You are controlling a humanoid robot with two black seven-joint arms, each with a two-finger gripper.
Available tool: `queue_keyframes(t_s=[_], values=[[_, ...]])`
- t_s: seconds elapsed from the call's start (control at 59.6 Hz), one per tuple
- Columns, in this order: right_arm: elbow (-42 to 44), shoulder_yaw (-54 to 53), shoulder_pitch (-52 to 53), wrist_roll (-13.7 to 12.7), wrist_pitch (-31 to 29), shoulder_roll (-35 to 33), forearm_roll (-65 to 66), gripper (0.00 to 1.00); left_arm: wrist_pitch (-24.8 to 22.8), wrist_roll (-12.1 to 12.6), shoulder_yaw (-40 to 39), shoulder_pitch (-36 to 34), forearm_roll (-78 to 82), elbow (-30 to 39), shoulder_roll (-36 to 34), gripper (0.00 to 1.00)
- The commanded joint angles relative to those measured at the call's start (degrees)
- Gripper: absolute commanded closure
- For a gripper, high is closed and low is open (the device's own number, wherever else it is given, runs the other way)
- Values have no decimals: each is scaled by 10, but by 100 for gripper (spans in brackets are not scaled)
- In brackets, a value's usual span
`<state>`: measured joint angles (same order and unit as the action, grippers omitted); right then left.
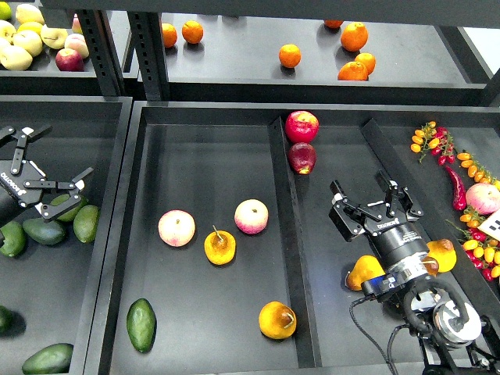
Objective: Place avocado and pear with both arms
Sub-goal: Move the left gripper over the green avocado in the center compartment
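Note:
The dark green avocado [141, 324] lies at the front left of the middle tray [195, 141]. The plump yellow-orange pear [277, 319] lies at the same tray's front right. My left gripper [68, 149] is open and empty, above the left bin, well to the left of and behind the avocado. My right gripper [362, 187] is open and empty, over the right compartment, to the right of and behind the pear. Neither gripper touches a fruit.
The middle tray also holds two pink apples [176, 228] [251, 216] and an orange pear with a long stem [219, 247]. Several avocados [44, 230] lie in the left bin. Red apples [301, 126], yellow pears [364, 271] and a divider [289, 234] are on the right.

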<state>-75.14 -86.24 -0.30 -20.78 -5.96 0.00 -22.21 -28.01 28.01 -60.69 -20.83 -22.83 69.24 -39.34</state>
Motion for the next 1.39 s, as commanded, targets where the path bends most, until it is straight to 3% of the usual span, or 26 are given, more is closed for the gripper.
queue_keyframes(t_s=[0.0, 0.252, 0.739, 1.376], values=[[2, -1, 4, 0, 1, 0, 1, 0, 0, 0, 76, -56, 4, -2, -29, 0], [6, -8, 13, 0, 7, 0, 5, 0, 0, 0, 248, -165, 115, -6, -72, 0], [46, -63, 45, 0, 54, 0, 6, 0, 0, 0, 519, -336, 251, 6, -49, 0], [61, -60, 60, -1, 68, 0, 6, 0, 0, 0, 705, -414, 381, -6, 58, 0]])
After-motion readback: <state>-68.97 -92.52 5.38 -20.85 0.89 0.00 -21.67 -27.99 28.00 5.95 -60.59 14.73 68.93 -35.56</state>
